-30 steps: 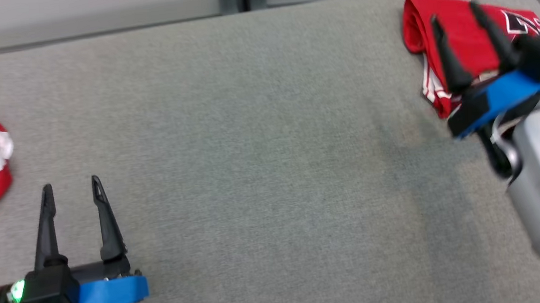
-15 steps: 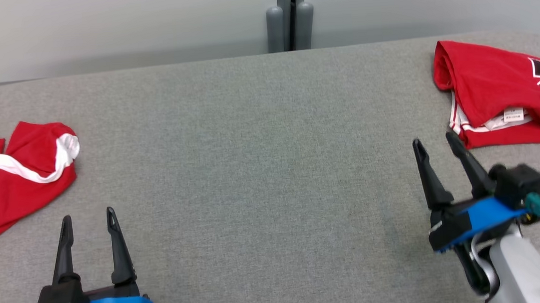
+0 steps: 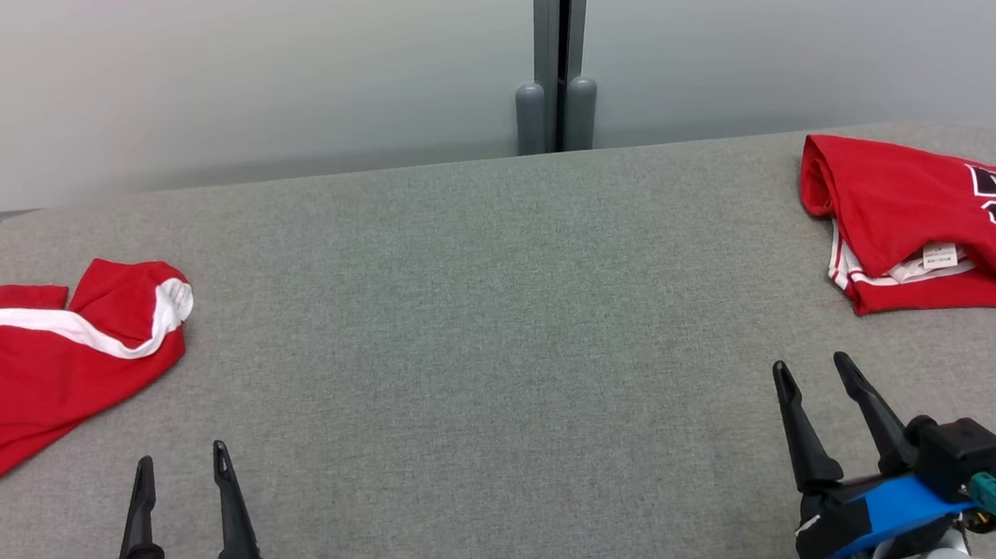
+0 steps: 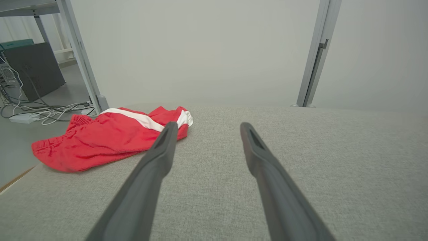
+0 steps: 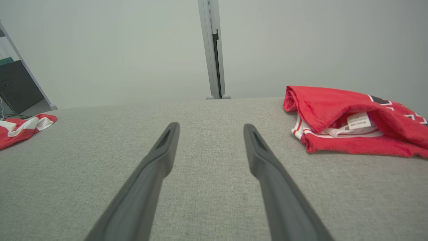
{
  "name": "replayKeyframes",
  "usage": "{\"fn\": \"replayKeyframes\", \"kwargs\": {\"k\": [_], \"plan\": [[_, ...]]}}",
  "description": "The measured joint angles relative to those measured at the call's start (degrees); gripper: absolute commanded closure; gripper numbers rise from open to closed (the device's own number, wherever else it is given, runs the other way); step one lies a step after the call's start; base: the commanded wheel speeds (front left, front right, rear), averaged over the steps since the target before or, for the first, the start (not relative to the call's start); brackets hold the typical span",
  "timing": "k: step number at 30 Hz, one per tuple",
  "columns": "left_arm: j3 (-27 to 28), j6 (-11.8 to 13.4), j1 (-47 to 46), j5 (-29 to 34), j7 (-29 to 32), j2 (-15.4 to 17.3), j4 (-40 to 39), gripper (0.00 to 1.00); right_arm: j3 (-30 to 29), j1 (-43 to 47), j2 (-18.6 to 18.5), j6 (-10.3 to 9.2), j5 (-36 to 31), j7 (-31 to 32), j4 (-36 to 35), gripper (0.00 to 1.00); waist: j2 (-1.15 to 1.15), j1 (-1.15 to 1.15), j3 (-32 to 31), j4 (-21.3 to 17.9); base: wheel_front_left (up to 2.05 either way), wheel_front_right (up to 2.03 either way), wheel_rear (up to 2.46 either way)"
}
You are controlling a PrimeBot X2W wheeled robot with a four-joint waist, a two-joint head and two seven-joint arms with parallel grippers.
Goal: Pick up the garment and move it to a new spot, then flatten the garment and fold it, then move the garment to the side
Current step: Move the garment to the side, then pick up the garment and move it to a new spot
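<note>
A red garment with black-and-white lettering (image 3: 908, 194) lies folded at the far right of the grey fabric table (image 3: 500, 314), its white label showing; the right wrist view has this folded garment (image 5: 327, 103) at right. Red shorts with a white stripe (image 3: 45, 359) lie crumpled at the far left and show again as the shorts (image 4: 107, 139) in the left wrist view. My right gripper (image 3: 810, 364) stands open at the near right, apart from the folded garment, holding nothing. My left gripper (image 3: 182, 456) stands open at the near left, below the shorts. Both wrist views show spread fingers, left gripper (image 4: 209, 125) and right gripper (image 5: 211, 125).
A pale wall with a grey post (image 3: 554, 60) runs behind the table. Past the table's left edge stand a metal frame leg (image 4: 80, 57), a dark box (image 4: 30, 73) and cables on the floor. Bare grey cloth spans the middle between the two garments.
The head camera has tilted up, bringing the wall into view. My right gripper has drawn back from over the folded garment to the near right, still open. The left gripper stays open.
</note>
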Motion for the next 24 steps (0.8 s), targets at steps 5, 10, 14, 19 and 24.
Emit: {"fn": "replayKeyframes", "kwargs": {"k": [5, 10, 14, 19, 24], "plan": [[0.3, -0.5, 0.1, 0.0, 0.0, -0.1, 1.2, 0.00, -1.4, 1.8, 0.9, 0.00, -0.6, 0.0, -0.1, 0.00, 0.01, 0.00, -1.1, 0.2, 0.00, 0.00, 0.00], [0.7, -0.6, 0.4, 0.3, 0.0, 0.0, 2.2, 0.00, -2.0, 2.3, 1.3, 0.00, -1.4, 0.3, -0.3, 0.00, 0.01, 0.01, -1.7, 0.2, 0.00, 0.00, 0.00], [1.0, -1.0, 0.4, 0.3, 0.0, 0.1, 2.6, 0.00, -2.0, 2.9, 1.6, 0.00, -1.4, 0.6, -0.3, 0.00, 0.01, 0.01, -2.1, 0.2, 0.00, 0.00, 0.00], [1.2, -1.0, 0.5, 0.4, 0.0, 0.1, 2.7, 0.00, -1.7, 3.0, 1.8, 0.00, -1.5, 0.6, -0.3, 0.00, 0.01, 0.01, -2.5, 0.1, 0.00, 0.00, 0.00], [1.3, -1.2, 0.5, 0.8, 0.0, 0.2, 2.8, 0.00, -1.7, 3.1, 1.9, 0.00, -1.7, 0.6, -0.3, 0.00, 0.01, 0.01, -2.6, 0.1, 0.00, 0.00, 0.00]]}}
